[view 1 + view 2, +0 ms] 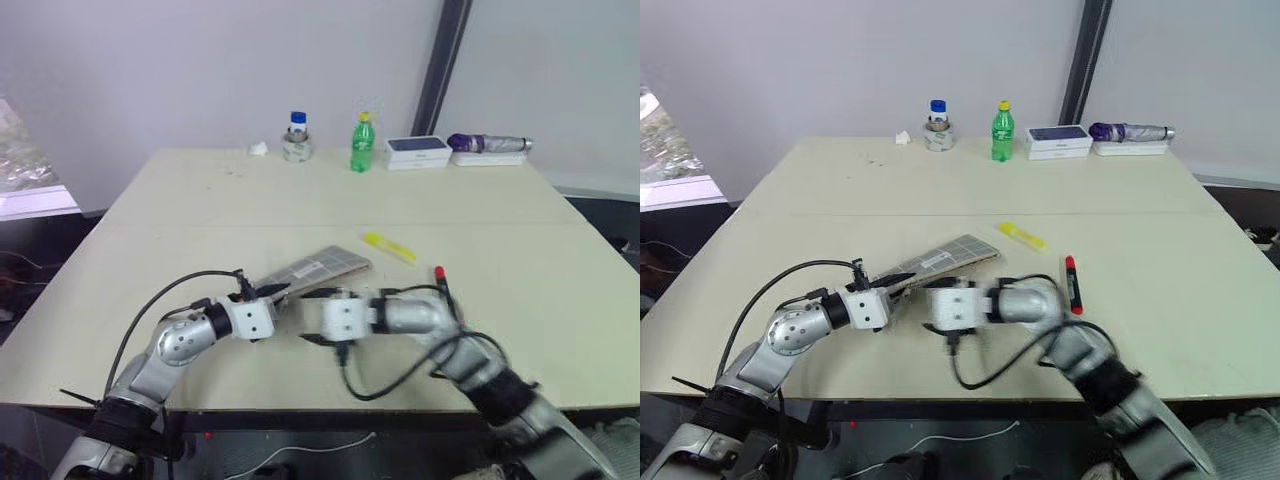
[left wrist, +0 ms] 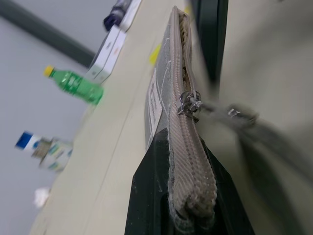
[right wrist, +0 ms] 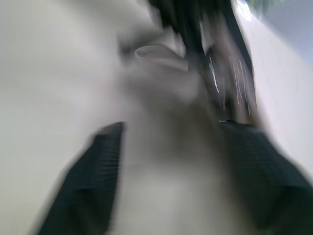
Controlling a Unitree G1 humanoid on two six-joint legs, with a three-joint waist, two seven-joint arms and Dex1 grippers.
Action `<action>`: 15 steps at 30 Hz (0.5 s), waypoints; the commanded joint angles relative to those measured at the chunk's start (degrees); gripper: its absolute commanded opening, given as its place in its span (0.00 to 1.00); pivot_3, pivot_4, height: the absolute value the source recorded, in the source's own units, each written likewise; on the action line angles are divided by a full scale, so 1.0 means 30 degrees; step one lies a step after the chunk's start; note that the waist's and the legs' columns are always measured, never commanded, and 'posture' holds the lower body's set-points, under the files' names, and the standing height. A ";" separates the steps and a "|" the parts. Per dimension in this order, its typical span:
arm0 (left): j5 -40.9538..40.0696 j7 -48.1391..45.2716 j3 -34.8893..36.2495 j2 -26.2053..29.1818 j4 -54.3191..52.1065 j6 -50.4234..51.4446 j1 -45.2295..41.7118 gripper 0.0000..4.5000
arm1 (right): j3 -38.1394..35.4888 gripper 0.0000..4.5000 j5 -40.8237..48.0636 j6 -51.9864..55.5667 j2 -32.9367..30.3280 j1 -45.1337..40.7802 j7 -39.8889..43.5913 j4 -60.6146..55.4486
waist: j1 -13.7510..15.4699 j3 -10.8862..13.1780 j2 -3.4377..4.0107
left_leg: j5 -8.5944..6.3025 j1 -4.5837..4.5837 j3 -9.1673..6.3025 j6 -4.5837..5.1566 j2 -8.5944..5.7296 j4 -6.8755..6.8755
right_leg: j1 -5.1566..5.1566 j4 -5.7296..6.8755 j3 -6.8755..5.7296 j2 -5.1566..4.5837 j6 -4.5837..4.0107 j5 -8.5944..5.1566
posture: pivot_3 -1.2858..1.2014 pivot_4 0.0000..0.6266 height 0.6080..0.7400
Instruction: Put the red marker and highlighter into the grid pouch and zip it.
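My left gripper (image 2: 188, 196) is pinched on the near corner of the grid pouch (image 1: 318, 268), holding it tilted up off the table (image 1: 200, 200) with the zipper edge uppermost; in the left wrist view the metal zipper pull (image 2: 190, 103) sits a little way along that edge, and I cannot tell how far the mouth gapes. My right gripper (image 3: 168, 171) has its two fingers spread wide, nothing between them, pointing left toward the pouch's near end, just beside the left gripper. Outward from the right hand, the red marker (image 1: 1072, 280) lies on the table to its right, near the forearm, its long axis running away from me; the yellow highlighter (image 1: 1023, 235) lies farther out, beyond the pouch's far end, angled across the table. Both pens are on the right arm's side, the marker the nearer, so I judge the right hand must swing right, away from the pouch, to fetch it.
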 commanded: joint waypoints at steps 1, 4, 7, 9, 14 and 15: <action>0.0116 0.0926 0.0989 0.0467 -0.1019 -0.0258 0.0338 0.00 | -0.2377 0.99 0.1233 0.1113 -0.1274 0.1975 -0.0053 -0.2224 | -0.0047 0.0000 0.0001 | 0.0000 0.0003 0.0001 -0.0001 -0.0001 -0.0002 | 0.0000 0.0003 0.0001 0.0003 0.0000 0.0000 | 0.52 0.24 1.00; -0.0209 0.1173 0.1381 0.0833 -0.1319 -0.0471 0.1050 0.00 | -0.4588 0.99 0.2267 0.3380 -0.1391 0.3278 -0.1149 -0.2893 | -0.0208 0.0000 0.0002 | 0.0004 0.0013 0.0005 -0.0010 0.0002 -0.0021 | -0.0010 0.0012 0.0009 0.0023 -0.0004 0.0000 | 0.52 0.24 1.00; -0.0672 0.1278 0.1717 0.0908 -0.1329 -0.0503 0.1540 0.00 | -0.6578 0.99 0.3569 0.5802 -0.0105 0.2790 -0.3034 -0.3006 | -0.0427 0.0001 0.0002 | 0.0011 0.0018 0.0004 -0.0021 0.0030 -0.0032 | -0.0016 0.0020 0.0013 0.0033 -0.0006 0.0001 | 0.52 0.24 1.00; -0.0724 0.1371 0.1746 0.0798 -0.1246 -0.0434 0.1605 0.00 | -0.6957 0.99 0.3910 0.7042 0.0819 0.1672 -0.4006 -0.2455 | -0.0479 0.0001 0.0004 | 0.0014 0.0016 -0.0001 -0.0027 0.0033 -0.0038 | -0.0017 0.0020 0.0011 0.0032 -0.0007 0.0001 | 0.52 0.24 1.00; -0.0599 0.1456 0.1281 0.0415 -0.1002 -0.0223 0.1135 0.00 | -0.6659 0.99 0.2789 0.7079 0.2000 -0.2996 -0.5940 0.4163 | -0.0434 0.0001 0.0004 | 0.0016 0.0015 0.0000 -0.0027 0.0011 -0.0034 | -0.0022 0.0021 0.0010 0.0031 -0.0007 0.0001 | 0.52 0.24 1.00; -0.0780 0.1375 0.1248 0.0283 -0.0987 -0.0115 0.1015 0.00 | -0.6619 0.99 0.2756 0.6675 0.2129 -0.4094 -0.5903 0.6102 | -0.0412 0.0001 0.0004 | 0.0016 0.0012 -0.0006 -0.0026 0.0009 -0.0033 | -0.0019 0.0021 0.0003 0.0024 -0.0006 0.0000 | 0.52 0.24 1.00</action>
